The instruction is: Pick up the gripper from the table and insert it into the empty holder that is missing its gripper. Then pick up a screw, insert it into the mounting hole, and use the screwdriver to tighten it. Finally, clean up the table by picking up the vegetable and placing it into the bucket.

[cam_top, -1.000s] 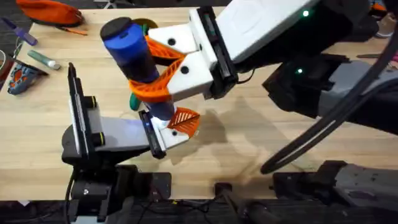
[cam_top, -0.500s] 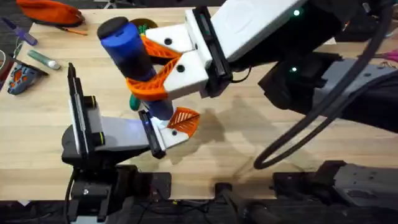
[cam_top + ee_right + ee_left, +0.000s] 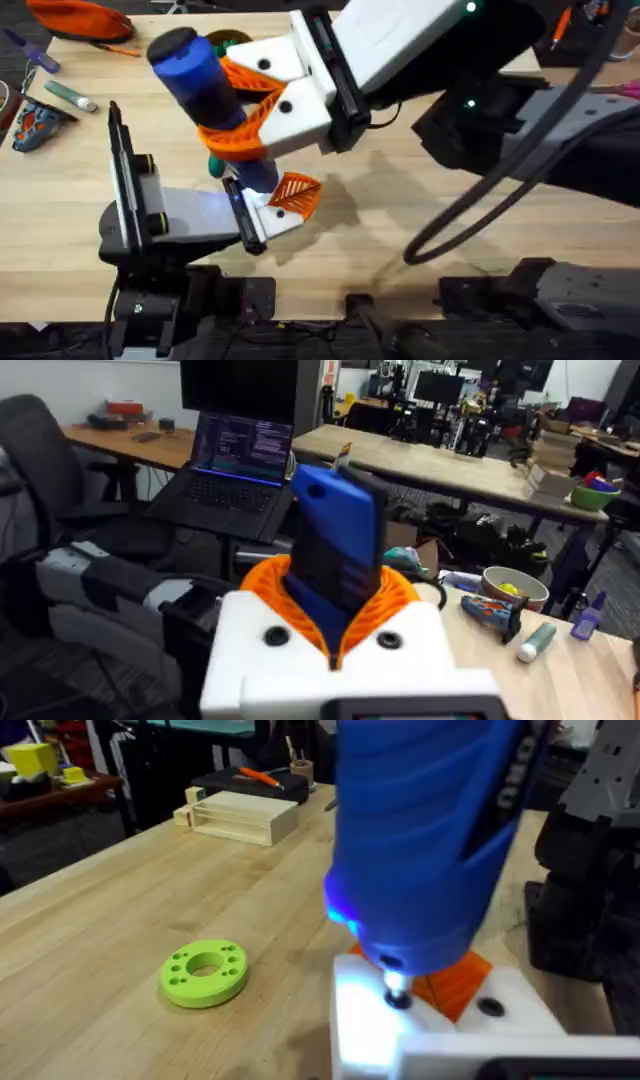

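Screwdriver [image 3: 205, 85] clamped in the right end effector [image 3: 250, 115], tip on the holder [image 3: 265, 215] at the table's six o'clock: orange gripper [image 3: 297, 192] seated, tightening underway, vegetable cleanup left; left end effector under the screwdriver's tip.

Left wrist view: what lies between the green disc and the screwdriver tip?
Bare wood tabletop separates the green disc from the screwdriver tip.

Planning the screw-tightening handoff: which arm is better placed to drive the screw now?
The right arm. Its claw is shut on the blue screwdriver, whose tip sits on the white holder with the orange gripper fitted.
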Controlling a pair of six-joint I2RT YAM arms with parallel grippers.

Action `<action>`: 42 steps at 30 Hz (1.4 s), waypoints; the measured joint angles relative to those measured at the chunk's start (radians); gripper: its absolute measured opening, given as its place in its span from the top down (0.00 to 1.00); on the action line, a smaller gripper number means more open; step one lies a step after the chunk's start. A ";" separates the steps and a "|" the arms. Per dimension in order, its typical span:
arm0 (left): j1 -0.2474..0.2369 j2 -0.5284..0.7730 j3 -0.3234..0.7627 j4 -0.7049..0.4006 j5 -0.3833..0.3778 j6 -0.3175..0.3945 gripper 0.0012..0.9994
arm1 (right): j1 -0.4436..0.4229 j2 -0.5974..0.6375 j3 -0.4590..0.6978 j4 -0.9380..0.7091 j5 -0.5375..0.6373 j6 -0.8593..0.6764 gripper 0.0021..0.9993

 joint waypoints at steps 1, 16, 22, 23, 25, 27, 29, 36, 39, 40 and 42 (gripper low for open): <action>0.000 0.000 0.000 0.000 0.001 0.000 0.99 | -0.003 0.003 0.009 0.000 0.000 0.007 0.98; 0.000 0.000 0.000 0.000 0.001 0.000 0.99 | -0.076 0.006 0.247 -0.167 0.011 0.056 0.98; 0.000 0.000 0.000 0.000 0.001 0.000 0.99 | -0.106 0.006 0.248 -0.351 0.080 0.060 0.98; 0.000 0.000 0.000 0.000 0.001 0.000 0.99 | -0.120 0.006 0.250 -0.408 0.097 0.055 0.98; 0.000 0.000 0.000 0.000 0.001 0.000 0.99 | -0.150 0.006 0.260 -0.537 0.124 0.038 0.98; 0.000 0.000 0.000 0.000 0.001 0.000 0.99 | -0.187 0.006 0.285 -0.700 0.153 -0.003 0.98; 0.000 0.000 0.000 0.000 0.001 0.000 0.99 | -0.227 0.006 0.327 -0.881 0.192 -0.062 0.98; 0.000 0.000 0.000 0.000 0.001 0.000 0.99 | -0.325 0.006 0.506 -1.346 0.413 -0.326 0.98; 0.000 0.000 0.000 0.000 0.001 0.000 0.99 | -0.355 0.006 0.543 -1.433 0.514 -0.422 0.98; 0.000 0.000 0.000 0.000 0.001 0.000 0.99 | -0.364 0.005 0.548 -1.452 0.551 -0.453 0.98; 0.000 0.000 0.000 0.000 0.001 0.000 0.99 | -0.379 0.006 0.551 -1.491 0.623 -0.516 0.98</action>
